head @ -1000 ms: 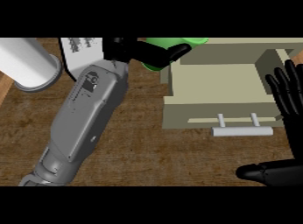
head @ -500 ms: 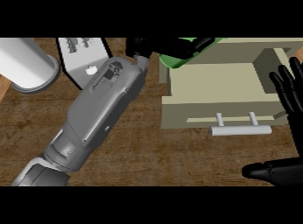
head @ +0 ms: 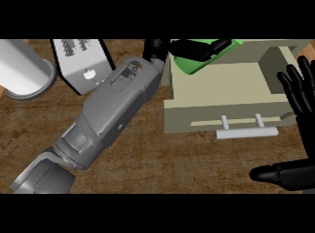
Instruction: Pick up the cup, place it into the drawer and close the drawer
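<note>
The left hand [head: 190, 48] is curling its fingers round the green cup [head: 202, 63] and holding it over the far left corner of the open drawer [head: 227, 86], near the tabletop's [head: 187, 159] far edge. The drawer's handle [head: 246, 132] is facing the near edge. The right hand [head: 308, 132] is resting at the right edge, fingers spread and straight, holding nothing. A white cylinder [head: 16, 68] and a grey box [head: 83, 63] are sitting at the far left corner.
</note>
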